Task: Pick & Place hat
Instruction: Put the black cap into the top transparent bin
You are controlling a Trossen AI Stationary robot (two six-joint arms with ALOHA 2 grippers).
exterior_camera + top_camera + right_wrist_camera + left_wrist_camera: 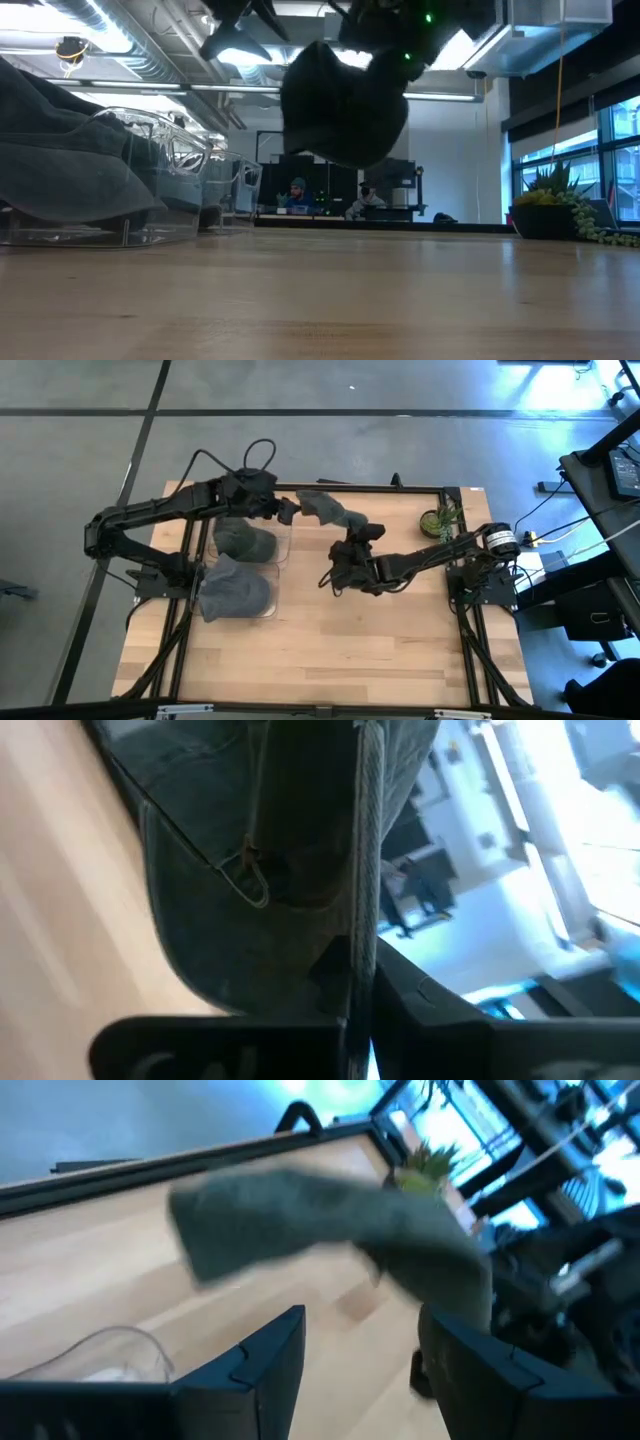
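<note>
Grey cloth, a soft grey fabric hat, hangs above the pale wooden table near its far edge, stretched between the 2 arms in the high view. That view alone shows the whole layout: the right gripper is clamped on the hat's near end, while the left gripper sits just beside the hat's other end, and 2 clear plastic bins on the table's left side hold 2 more grey hats, one farther back and one nearer the front edge. The low view adds what the overhead one cannot: the held hat is well clear of the tabletop, drooping as a dark mass under the gripper, with the transparent bins at the left, a small potted green plant at the right, and 2 seated people far off in the room behind. The left wrist view shows the left gripper with its 2 dark fingers spread apart and nothing between them; the hat floats ahead of them, apart from the tips. The right wrist view is filled by the hat, its stitched seam and folds pressed close against the right gripper's fingers, which are closed on the cloth. No brand, label or writing can be read in any view.
</note>
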